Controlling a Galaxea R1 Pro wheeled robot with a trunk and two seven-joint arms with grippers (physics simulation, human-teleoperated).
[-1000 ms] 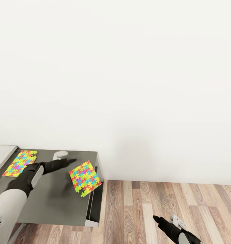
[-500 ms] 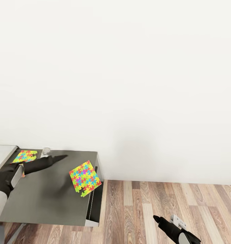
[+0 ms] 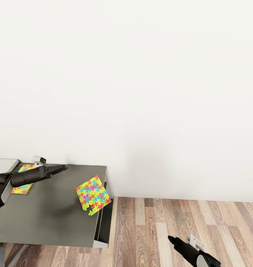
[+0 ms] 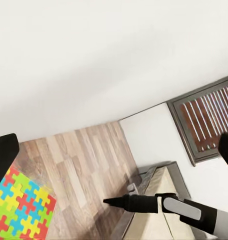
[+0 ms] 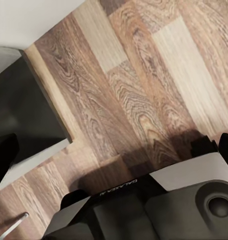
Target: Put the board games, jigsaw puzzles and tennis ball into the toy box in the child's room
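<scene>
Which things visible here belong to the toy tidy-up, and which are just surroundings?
Belongs to the job:
- near jigsaw puzzle, at the table's edge
- far jigsaw puzzle, partly behind the left arm
- table

Just surroundings:
- white wall
- wood floor

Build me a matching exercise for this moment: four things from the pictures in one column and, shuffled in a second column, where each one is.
Things:
1. near jigsaw puzzle
2. far jigsaw puzzle
3. left claw
4. right claw

Places:
A. low over the wood floor, off the table
B. partly hidden behind the left arm, near the table's light-grey part
C. at the dark table's right edge, one corner poking past it
D. above the dark tabletop, between the two puzzles

Pairs: 1-C, 2-B, 3-D, 4-A
</scene>
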